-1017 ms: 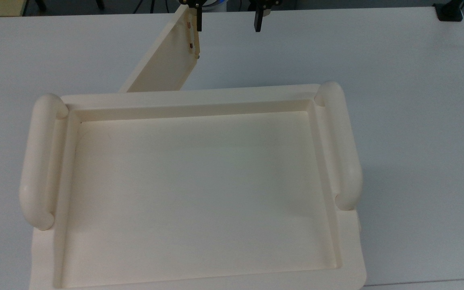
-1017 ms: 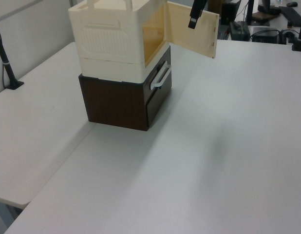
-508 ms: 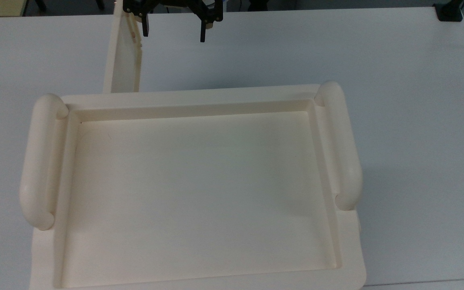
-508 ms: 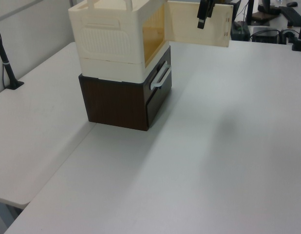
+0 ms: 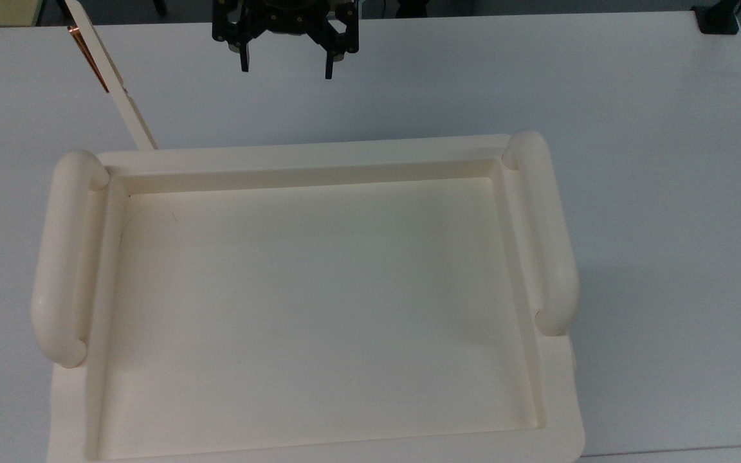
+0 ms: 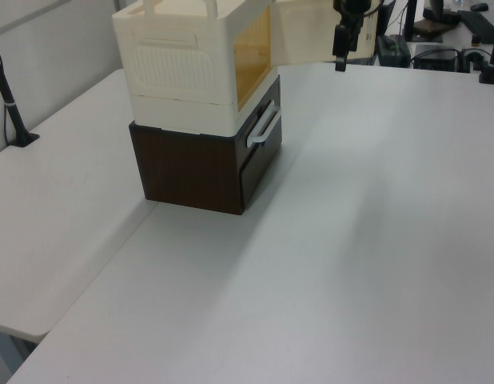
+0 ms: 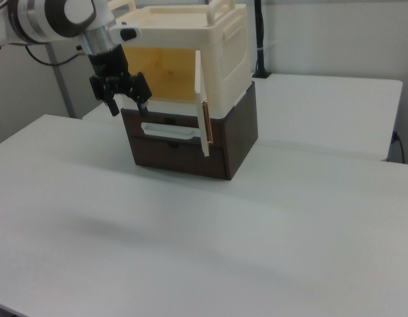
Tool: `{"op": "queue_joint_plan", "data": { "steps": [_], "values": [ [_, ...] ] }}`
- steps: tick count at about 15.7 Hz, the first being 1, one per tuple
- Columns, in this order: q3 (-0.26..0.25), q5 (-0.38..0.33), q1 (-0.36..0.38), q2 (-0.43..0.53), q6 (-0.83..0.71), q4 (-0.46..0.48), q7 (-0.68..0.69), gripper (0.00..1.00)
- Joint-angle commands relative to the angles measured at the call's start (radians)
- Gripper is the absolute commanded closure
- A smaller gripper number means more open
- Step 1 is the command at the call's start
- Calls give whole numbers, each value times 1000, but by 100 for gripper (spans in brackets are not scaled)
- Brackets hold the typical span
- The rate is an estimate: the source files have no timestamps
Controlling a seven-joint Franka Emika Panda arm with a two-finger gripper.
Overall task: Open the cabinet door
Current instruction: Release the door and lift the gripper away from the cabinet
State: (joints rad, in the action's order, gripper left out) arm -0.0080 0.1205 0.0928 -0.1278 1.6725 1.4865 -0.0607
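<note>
Off my claw's side: the cabinet door [image 5: 108,77] lies toward the top view's left of my gripper [image 5: 285,67], apart from it, with bare table [image 5: 538,77] between us.
Claw: my fingers [image 5: 244,59] are spread wide and hold nothing; they hang in front of the cabinet [image 7: 224,39] mouth, clear of the panel.
Door's long axis: in the top view it reads as a thin strip running from the hinge corner of the cabinet up and to the top view's left, swung well past square to the front.
Handle: the copper-red handle [image 5: 87,48] sits near the free end, on the face turned away from me.
Right view: the door's edge [image 7: 201,102] stands upright beside the yellow opening, on the right view's right of my claw.
Judgement: the door looks open already; any further push would have to go toward the top view's left.
</note>
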Motion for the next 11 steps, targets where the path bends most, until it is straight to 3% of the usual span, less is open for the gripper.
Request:
{"op": "queue_joint_plan", "data": {
  "steps": [1, 3, 11],
  "values": [
    [-7, -77, -7, 71, 30, 107, 30, 0],
    [-12, -90, -13, 92, 38, 146, 30, 0],
    [-13, -81, -15, 79, 27, 141, 8, 0]
  ]
}}
